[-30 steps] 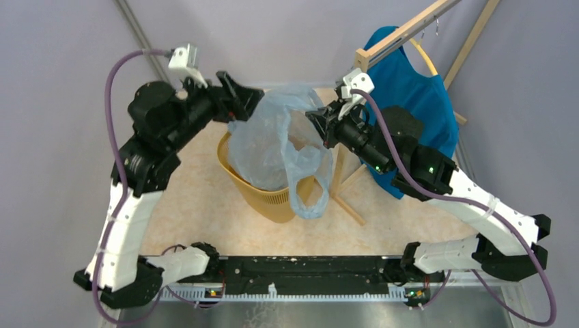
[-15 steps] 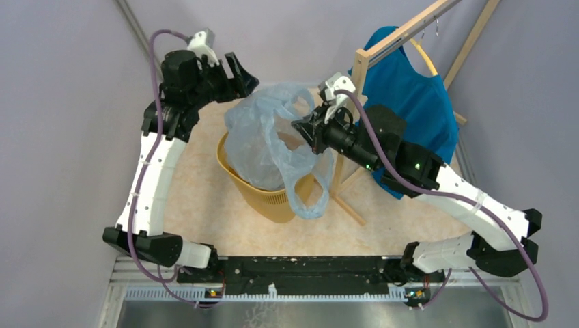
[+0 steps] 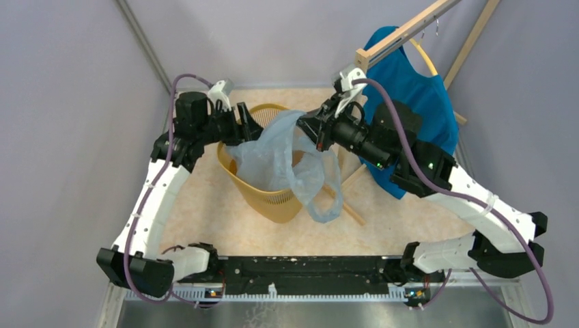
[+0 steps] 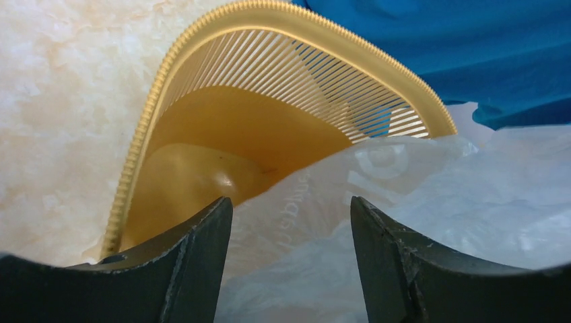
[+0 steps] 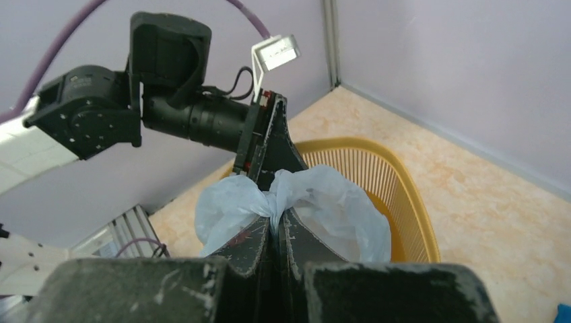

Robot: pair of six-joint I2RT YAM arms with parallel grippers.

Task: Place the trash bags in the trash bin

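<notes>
above the yellow-orange plastic bin [image 3: 273,202], right end effector [image 5: 276,227] clamps the pale blue film bag [image 3: 270,154], likely light, limp and slippery, by its bunched rim, the surest hold; left end effector [image 4: 289,206] gapes.

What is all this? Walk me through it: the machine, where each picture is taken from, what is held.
These are two robot arms bolted to the near edge of a table. The wide picture looks down from above; the other two come from a camera on each wrist. On the table stands a yellow trash bin with a pale trash bag draped partly into it. The right gripper is shut on a bunch of the bag. The left gripper is open, bag film between its fingers. To the right hangs a blue shirt on a wooden rack.
</notes>
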